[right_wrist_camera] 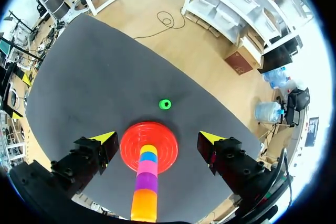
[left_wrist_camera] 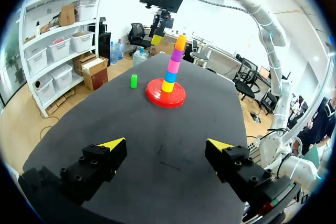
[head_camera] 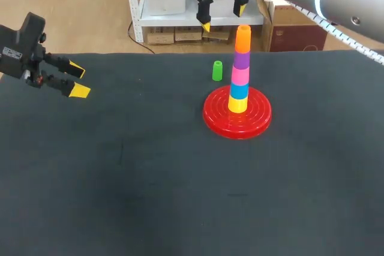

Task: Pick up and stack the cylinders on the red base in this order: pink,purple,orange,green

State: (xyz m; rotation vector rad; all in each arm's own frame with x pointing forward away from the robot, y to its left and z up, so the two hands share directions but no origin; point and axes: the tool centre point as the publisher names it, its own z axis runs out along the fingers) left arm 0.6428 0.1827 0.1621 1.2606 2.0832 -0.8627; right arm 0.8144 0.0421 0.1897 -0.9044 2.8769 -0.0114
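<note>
1. Whatever the cylinders are threaded on is hidden inside the stack. In my right wrist view the orange cylinder (right_wrist_camera: 144, 205) on top runs into the dark rim, so I cannot make out its upper end there. In the head view my right arm is cut off above the wrist.
2. The stack stands upright on the red base (head_camera: 210, 115). From the bottom up it is the yellow cylinder (head_camera: 237, 104), blue cylinder (head_camera: 239, 91), pink cylinder (head_camera: 240, 75), purple cylinder (head_camera: 241, 59), then orange. Its long axis is vertical and points up toward my right gripper (head_camera: 223, 17).
3. The green cylinder (head_camera: 217, 71) stands upright on the table (head_camera: 150, 178) with its open end up. It is near the base but apart from it, ahead of my right gripper.
4. My right gripper hangs above the stack with its fingers spread wide. It holds nothing and touches nothing, and the stack sits under the gap.
5. My left gripper (left_wrist_camera: 165, 144) is also spread wide and empty. The base and the green cylinder are well ahead of it.
</note>
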